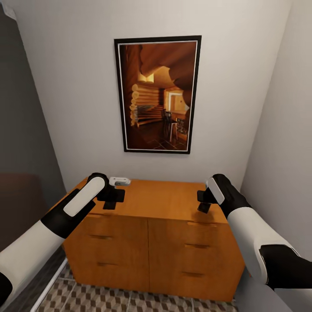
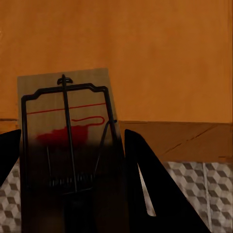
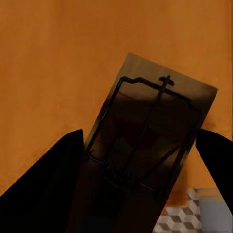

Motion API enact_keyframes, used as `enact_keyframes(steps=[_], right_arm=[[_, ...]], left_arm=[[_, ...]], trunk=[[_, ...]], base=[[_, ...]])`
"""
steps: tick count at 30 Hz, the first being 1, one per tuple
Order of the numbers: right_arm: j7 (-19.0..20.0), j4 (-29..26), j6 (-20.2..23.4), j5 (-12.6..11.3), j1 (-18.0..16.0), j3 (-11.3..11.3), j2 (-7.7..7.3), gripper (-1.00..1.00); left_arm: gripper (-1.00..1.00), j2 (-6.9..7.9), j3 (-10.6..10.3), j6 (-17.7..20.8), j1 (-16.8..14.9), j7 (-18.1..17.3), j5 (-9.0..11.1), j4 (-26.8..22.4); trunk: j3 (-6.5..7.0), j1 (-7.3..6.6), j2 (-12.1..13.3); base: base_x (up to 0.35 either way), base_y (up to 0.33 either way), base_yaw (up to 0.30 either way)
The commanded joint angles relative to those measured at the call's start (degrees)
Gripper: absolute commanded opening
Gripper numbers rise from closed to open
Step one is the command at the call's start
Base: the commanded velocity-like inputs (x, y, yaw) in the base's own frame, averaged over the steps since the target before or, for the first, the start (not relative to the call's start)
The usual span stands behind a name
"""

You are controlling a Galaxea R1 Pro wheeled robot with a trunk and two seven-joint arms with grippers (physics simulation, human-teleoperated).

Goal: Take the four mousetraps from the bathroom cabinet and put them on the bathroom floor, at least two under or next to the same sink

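A room in a home: plain pale walls close around a low orange-brown wooden cabinet with drawer handles, a framed picture of a log-cabin interior hangs above it, and the floor has cube-patterned tiles.

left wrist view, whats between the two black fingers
A mousetrap sits between the left gripper's fingers, its tan board, wire and red mark showing in the left wrist view.
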Motion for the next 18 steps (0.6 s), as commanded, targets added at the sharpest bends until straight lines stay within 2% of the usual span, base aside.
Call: enact_keyframes(steps=[1, 13, 18], right_arm=[[-0.54, -0.05, 0.16, -0.6, -0.04, 0.22, -0.05, -1.0], [-0.54, 0.03, 0.16, -0.6, -0.04, 0.22, 0.04, -1.0], [-0.54, 0.04, 0.16, -0.6, -0.04, 0.22, 0.04, -1.0]], left_arm=[[-1.0, 0.06, -0.11, 0.29, -0.08, 0.43, 0.36, -0.06], [-1.0, 0.26, -0.08, 0.33, -0.08, 0.38, 0.74, -0.06], [-1.0, 0.27, -0.04, 0.37, -0.08, 0.32, 1.02, -0.06]], trunk=[[-0.08, -0.03, -0.06], [-0.08, -0.03, -0.06], [-0.08, -0.03, -0.06]], base=[[-0.339, 0.0, 0.0], [-0.344, 0.002, 0.0], [-0.318, 0.124, 0.0]])
